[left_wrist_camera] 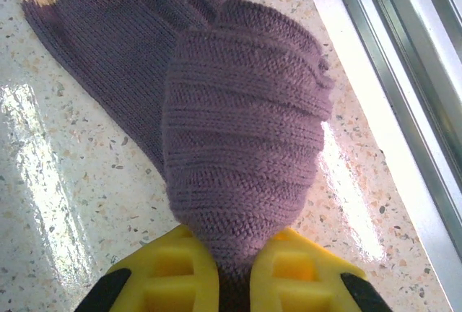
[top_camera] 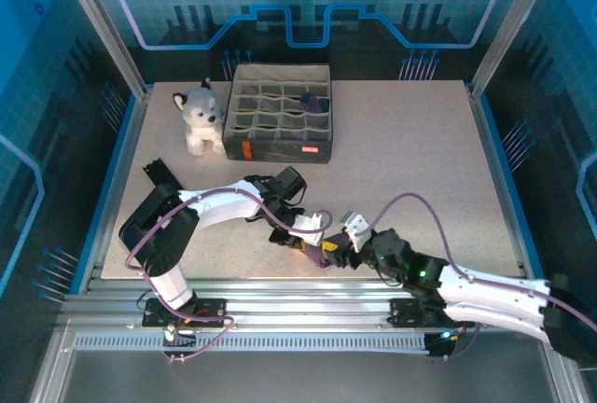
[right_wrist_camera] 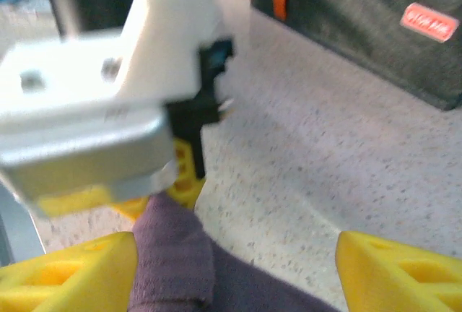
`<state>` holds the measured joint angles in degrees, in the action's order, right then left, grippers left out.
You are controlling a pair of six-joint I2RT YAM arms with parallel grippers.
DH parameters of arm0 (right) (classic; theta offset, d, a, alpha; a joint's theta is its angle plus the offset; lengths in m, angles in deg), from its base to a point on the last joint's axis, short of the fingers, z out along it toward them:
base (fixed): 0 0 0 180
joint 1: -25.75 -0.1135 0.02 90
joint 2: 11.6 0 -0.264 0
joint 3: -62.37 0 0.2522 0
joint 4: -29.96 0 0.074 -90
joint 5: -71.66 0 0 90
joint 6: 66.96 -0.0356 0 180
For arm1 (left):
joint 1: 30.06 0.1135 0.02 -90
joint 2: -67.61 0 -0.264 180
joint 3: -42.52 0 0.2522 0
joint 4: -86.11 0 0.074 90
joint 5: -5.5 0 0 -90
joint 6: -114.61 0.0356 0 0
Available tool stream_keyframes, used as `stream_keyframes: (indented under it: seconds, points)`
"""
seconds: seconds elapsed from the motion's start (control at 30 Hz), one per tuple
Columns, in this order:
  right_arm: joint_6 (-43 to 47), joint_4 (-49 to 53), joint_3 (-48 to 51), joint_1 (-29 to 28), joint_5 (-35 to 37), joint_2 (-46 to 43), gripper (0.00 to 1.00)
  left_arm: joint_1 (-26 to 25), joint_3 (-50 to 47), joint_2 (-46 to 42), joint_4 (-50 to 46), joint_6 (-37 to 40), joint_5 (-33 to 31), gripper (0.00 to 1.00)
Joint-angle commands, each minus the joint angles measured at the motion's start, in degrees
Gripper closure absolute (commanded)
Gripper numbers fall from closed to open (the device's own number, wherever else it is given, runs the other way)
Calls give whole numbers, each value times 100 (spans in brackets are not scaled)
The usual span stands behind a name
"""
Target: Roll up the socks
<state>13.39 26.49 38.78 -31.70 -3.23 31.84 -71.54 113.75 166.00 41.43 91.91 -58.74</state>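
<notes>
The table [top_camera: 420, 170] is being used as the work surface, and the rolling is being done at its near edge, just ahead of the arm bases. There the socks [left_wrist_camera: 245, 146] are being gathered into a thick purple roll, with flat knit and a tan toe trailing behind it. The left gripper [left_wrist_camera: 231, 279] is being pressed shut on the roll's near end. The right gripper [right_wrist_camera: 234, 276] is being held wide apart, grasping nothing, with a fold of sock lying between its fingers.

The step is probably being served best if the roll is pinched firmly while the loose length is taken up, and if the right fingers are closed on knit alone, clear of the left gripper just ahead.

Well apart, a grey organizer [top_camera: 280, 146] is standing beside a plush husky [top_camera: 199, 118]. One dark bundle [top_camera: 312, 102] is being held in a rear-right cell; what the other cells hold cannot be told.
</notes>
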Motion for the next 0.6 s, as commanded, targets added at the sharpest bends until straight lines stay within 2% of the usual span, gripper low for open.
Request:
stream_keyframes:
  seconds: [0.0,0.13,0.27,0.57]
  points:
    - [-153,959,-166,311,-679,-470,28,-17,-87,-118,31,-108,81,100]
    - [169,922,-149,337,-909,-460,29,-13,-112,-130,76,-98,128,100]
    - [369,322,-157,300,-1194,193,31,-11,-194,-175,134,-39,191,100]
    - [593,-915,-362,156,-1289,1609,29,-13,-244,-241,130,84,274,100]
